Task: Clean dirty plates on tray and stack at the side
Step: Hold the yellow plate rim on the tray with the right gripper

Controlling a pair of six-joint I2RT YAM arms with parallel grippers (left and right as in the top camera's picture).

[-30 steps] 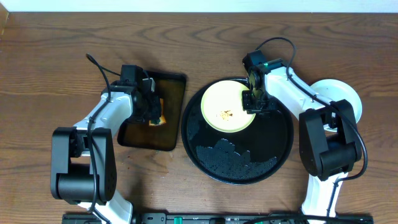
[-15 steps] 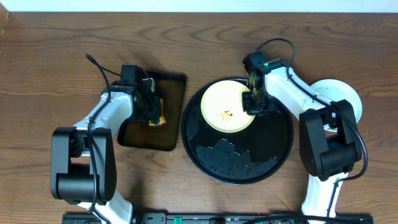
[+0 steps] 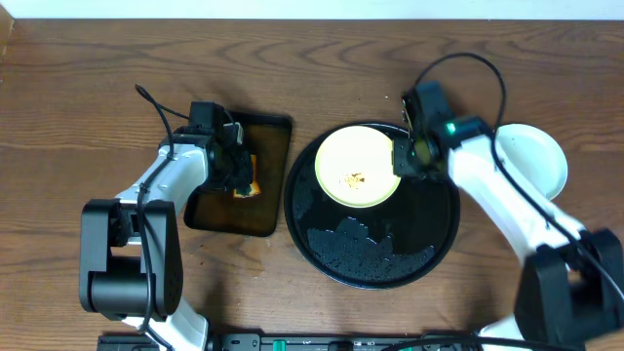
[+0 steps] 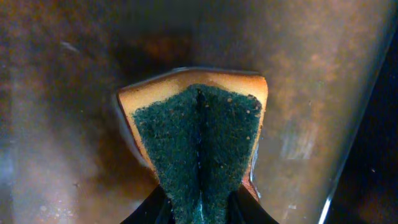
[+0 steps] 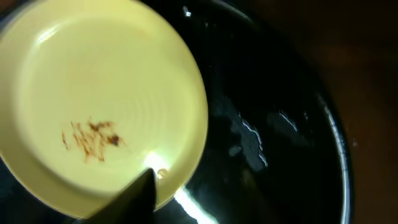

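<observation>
One yellow plate occupies the tray, one white plate aside.

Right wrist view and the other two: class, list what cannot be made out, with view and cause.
Right gripper: right wrist view, bottom edge cuts off all but one fingertip; its hold on the yellow plate is unclear.
White plate: overhead, the right arm covers part; stack count unclear.
Left gripper: left wrist view, the sponge hides its fingertips.

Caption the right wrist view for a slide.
Yellow plate with brown food smears on the wet black tray, jaws at its near rim.
</observation>
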